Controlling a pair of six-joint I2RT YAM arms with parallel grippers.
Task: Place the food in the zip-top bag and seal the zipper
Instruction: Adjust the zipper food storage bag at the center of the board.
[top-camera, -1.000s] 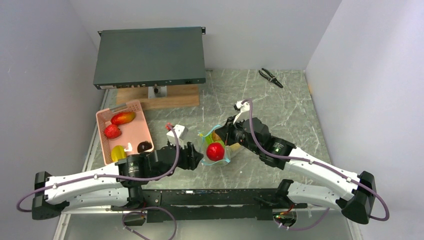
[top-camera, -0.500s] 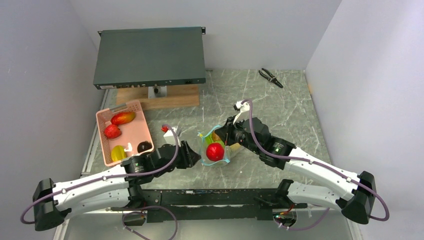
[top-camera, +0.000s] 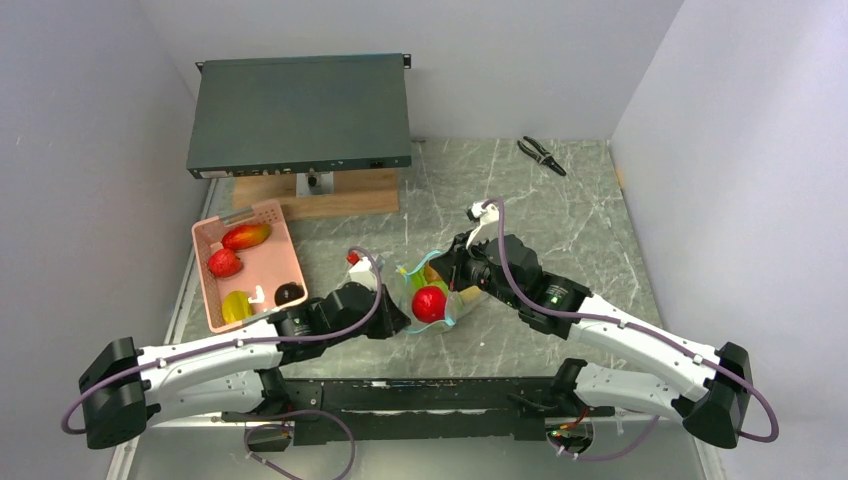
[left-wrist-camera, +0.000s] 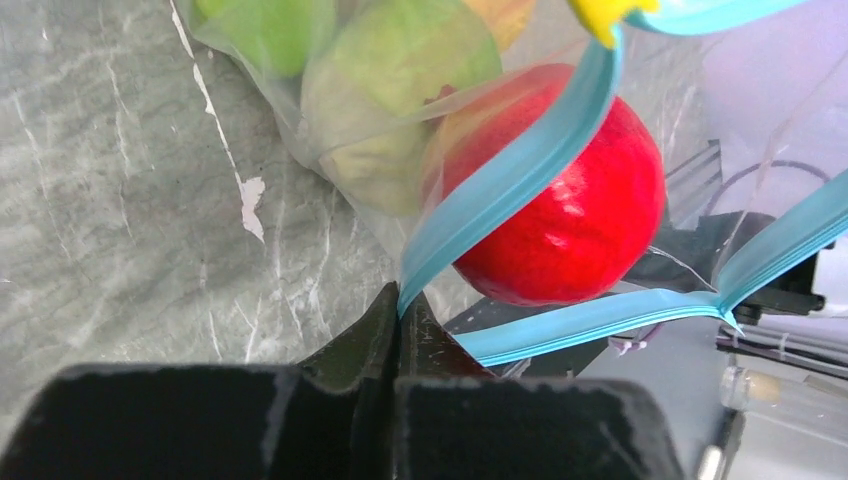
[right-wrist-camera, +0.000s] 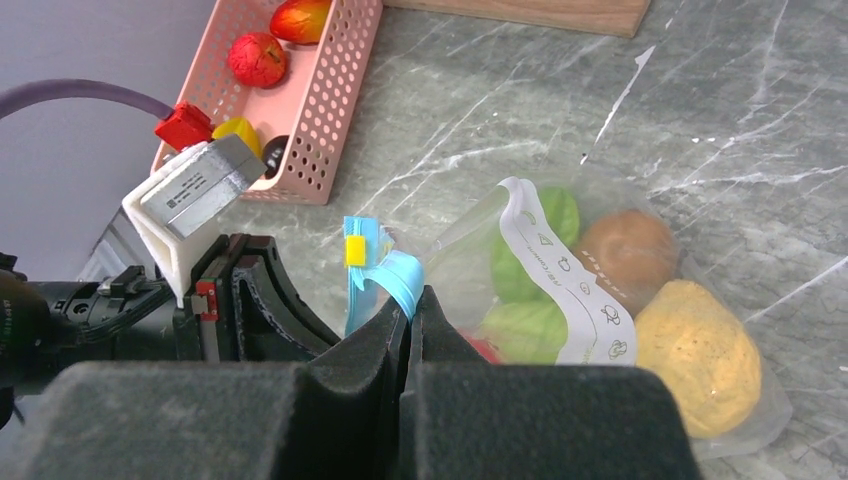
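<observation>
The clear zip-top bag lies mid-table with its mouth raised. A red fruit sits in the mouth, with green, brown and yellow food deeper inside. My left gripper is shut on one side of the teal zipper, just below the red fruit. My right gripper is shut on the other side of the zipper, near its yellow slider. In the top view both grippers flank the bag mouth.
A pink basket at the left holds a red-yellow fruit, a red one, a yellow-green one and a dark purple one. A dark equipment box on a wooden block stands behind. Pliers lie far right.
My left arm has moved down at the bag mouth and its gripper has gone from open to shut on the teal strip. The right arm and the bag have stayed put.
</observation>
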